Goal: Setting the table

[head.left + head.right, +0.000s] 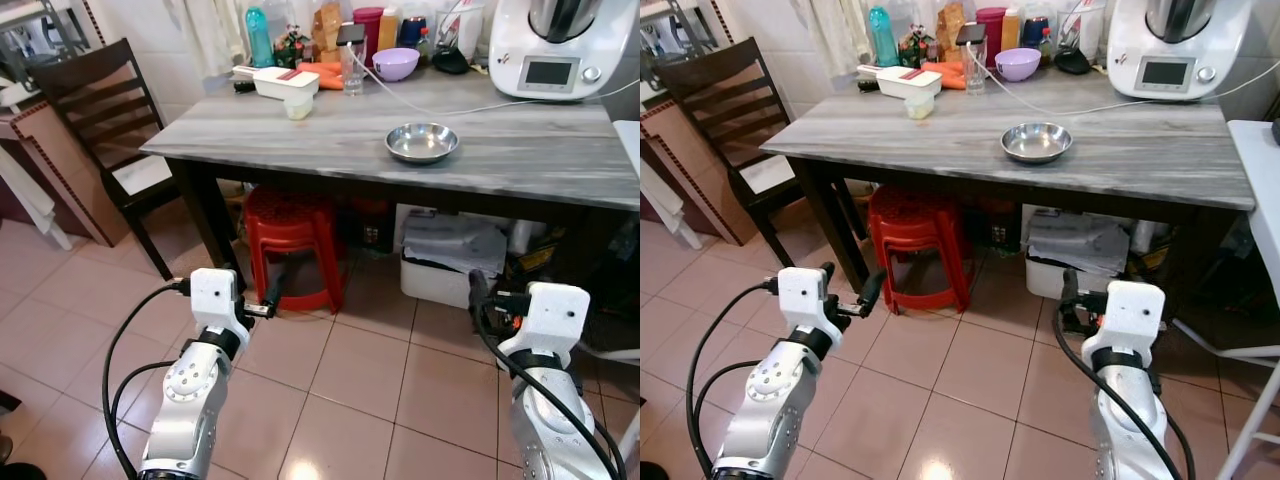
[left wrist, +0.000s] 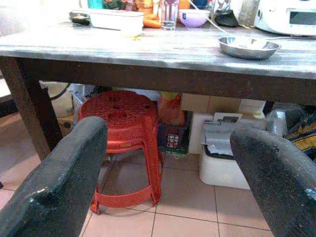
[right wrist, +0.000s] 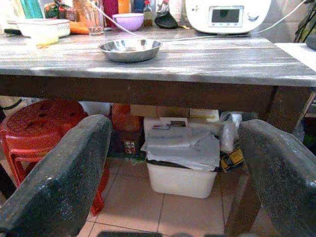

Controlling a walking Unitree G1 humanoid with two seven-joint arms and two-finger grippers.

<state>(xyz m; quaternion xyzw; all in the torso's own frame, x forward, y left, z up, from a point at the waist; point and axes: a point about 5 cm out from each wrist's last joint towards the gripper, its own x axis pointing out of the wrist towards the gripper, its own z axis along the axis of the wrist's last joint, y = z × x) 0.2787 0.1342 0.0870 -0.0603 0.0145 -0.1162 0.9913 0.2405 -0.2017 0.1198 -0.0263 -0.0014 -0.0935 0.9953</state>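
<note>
Bowls: two on the tabletop [image 1: 330,140]. One steel bowl [image 1: 422,141] sits alone toward the near edge, right of centre; one purple bowl [image 1: 395,63] stands at the far edge among the clutter.
Glass: one clear glass [image 1: 352,72], far side, just left of the purple bowl.
Containers: one white lidded box [image 1: 285,81] at the far left, with one small pale cup [image 1: 298,106] just in front of it.
Bottles: one teal bottle [image 1: 259,36] at the far left; further jars and bottles stand behind the glass, too crowded to count.
Appliance: one white kitchen machine [image 1: 558,50] with a small screen, far right corner; one white cable [image 1: 450,107] runs across the tabletop from it toward the glass.
Under the tabletop: one red plastic stool [image 1: 290,243] on the left, one white bin [image 1: 452,262] with papers on top to its right.
Chair: one dark wooden chair [image 1: 95,120] at the left end of the tabletop.
Floor: pinkish tiles [image 1: 350,400].
Left hand [image 1: 848,287]: a little above tabletop height, well short of the tabletop; its two black fingers [image 2: 64,182] stand apart, holding nothing.
Right hand [image 1: 478,300]: a little above tabletop height, short of the near edge; its two fingers [image 3: 59,182] also spread apart and empty.
</note>
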